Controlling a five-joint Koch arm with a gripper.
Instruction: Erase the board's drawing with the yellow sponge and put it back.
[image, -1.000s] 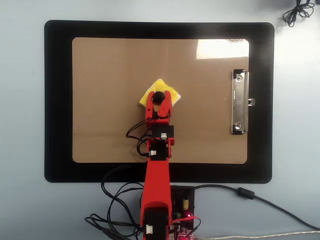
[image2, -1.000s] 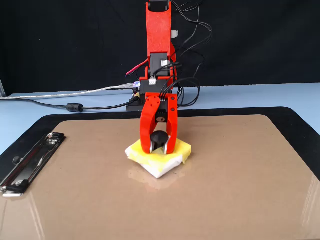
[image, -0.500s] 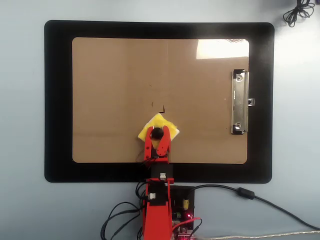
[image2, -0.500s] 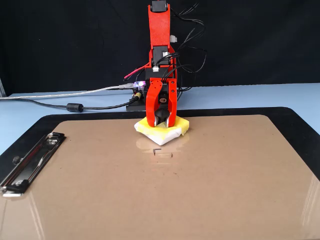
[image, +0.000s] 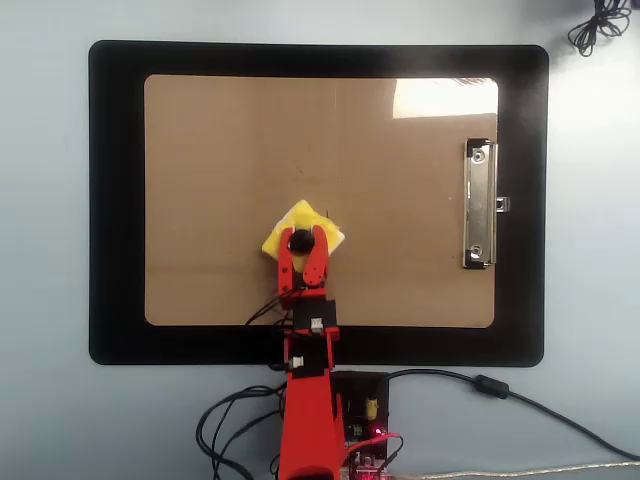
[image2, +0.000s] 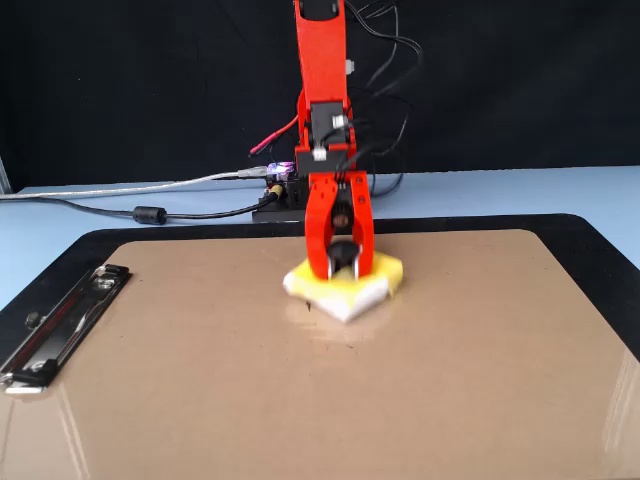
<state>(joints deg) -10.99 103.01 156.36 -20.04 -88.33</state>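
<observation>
The brown board (image: 220, 180) lies on a black mat, and it also shows in the fixed view (image2: 200, 380). The yellow sponge (image: 300, 216) sits flat on the board near its middle, turned like a diamond; in the fixed view (image2: 386, 270) its white edge faces the camera. My red gripper (image: 300, 240) reaches down over it, and its jaws close on the sponge's black knob (image2: 343, 255). The drawing is mostly hidden under the sponge. Only a faint dark stroke (image2: 310, 306) peeks out at the sponge's edge.
The silver clip (image: 480, 205) is on the board's right short edge in the overhead view and at the left in the fixed view (image2: 60, 320). The black mat (image: 115, 200) rims the board. Cables (image: 230, 420) and a controller board (image: 365, 425) sit by the arm's base.
</observation>
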